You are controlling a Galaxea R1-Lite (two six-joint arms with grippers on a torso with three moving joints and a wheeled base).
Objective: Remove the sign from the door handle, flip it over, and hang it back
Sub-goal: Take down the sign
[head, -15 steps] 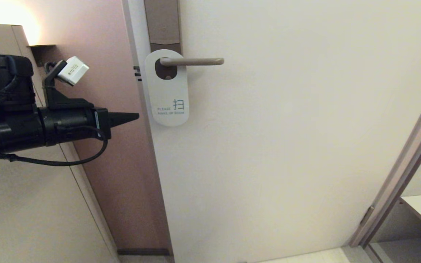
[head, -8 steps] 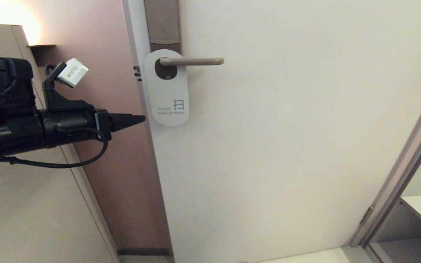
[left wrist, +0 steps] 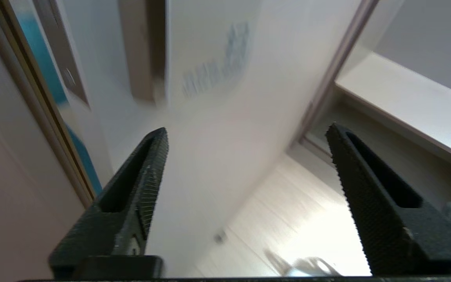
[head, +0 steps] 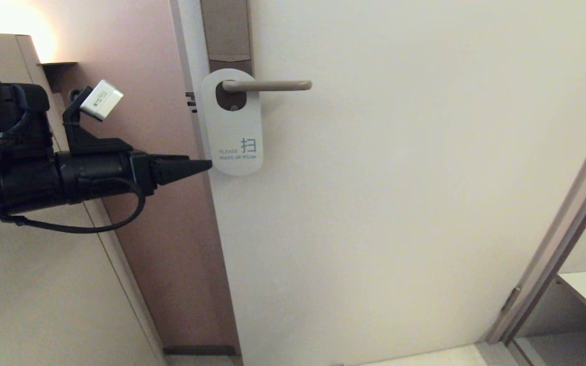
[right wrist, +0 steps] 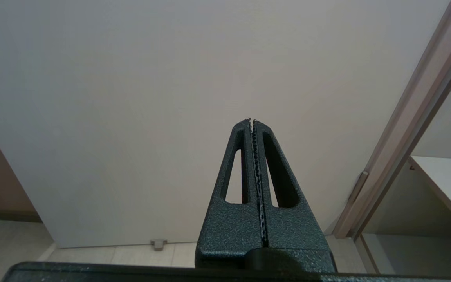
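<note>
- right gripper (right wrist: 252,121) pressed closed on nothing, parked low, facing the bare door (right wrist: 131,98).
- left gripper (left wrist: 245,135) spread wide, tip just beside the lower left edge of the sign (head: 233,124).
- sign hanging white side out on the door handle (head: 272,86).

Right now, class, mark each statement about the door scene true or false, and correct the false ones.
1. The sign hangs on the door handle. True.
2. The sign shows its blue DO NOT DISTURB side. False: the white side, PLEASE MAKE UP ROOM, faces out.
3. The left gripper is open. True.
4. The right gripper holds the sign. False: it is shut on nothing, facing the bare door.
5. The left gripper's tip is level with the sign's lower part. True.
</note>
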